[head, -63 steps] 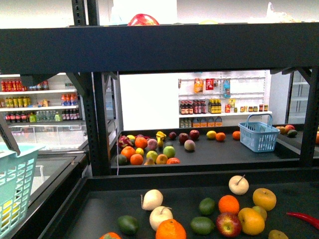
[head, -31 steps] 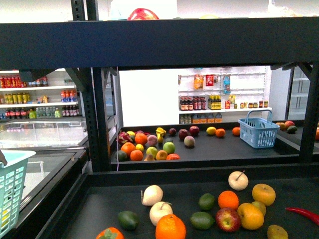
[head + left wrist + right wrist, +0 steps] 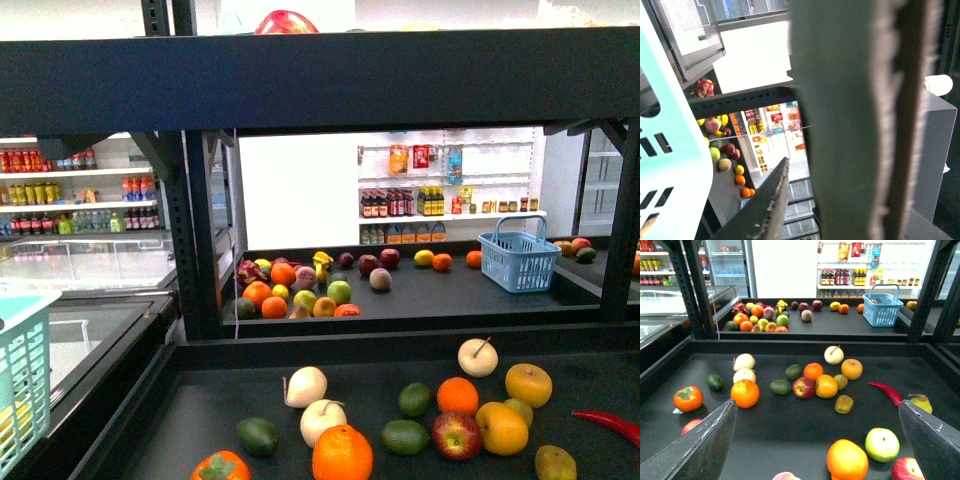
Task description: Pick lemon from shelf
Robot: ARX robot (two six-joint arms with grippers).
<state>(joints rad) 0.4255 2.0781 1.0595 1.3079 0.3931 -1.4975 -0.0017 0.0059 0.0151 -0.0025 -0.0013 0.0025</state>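
Black shelf (image 3: 330, 90), near tray holds loose fruit: oranges, apples, limes, a red chili (image 3: 886, 392); a lemon (image 3: 424, 259) lies on the far tray, just left of an orange (image 3: 442, 264) and near the blue basket (image 3: 518, 262). Right gripper (image 3: 815, 440) hangs over the near tray with jaws spread wide, gripping nothing. Left gripper (image 3: 840, 150) sits beside a light green basket (image 3: 670, 150); cannot tell if it is spread or pressed together.

Black shelf (image 3: 300, 90); lemon (image 3: 424, 258) on far tray.
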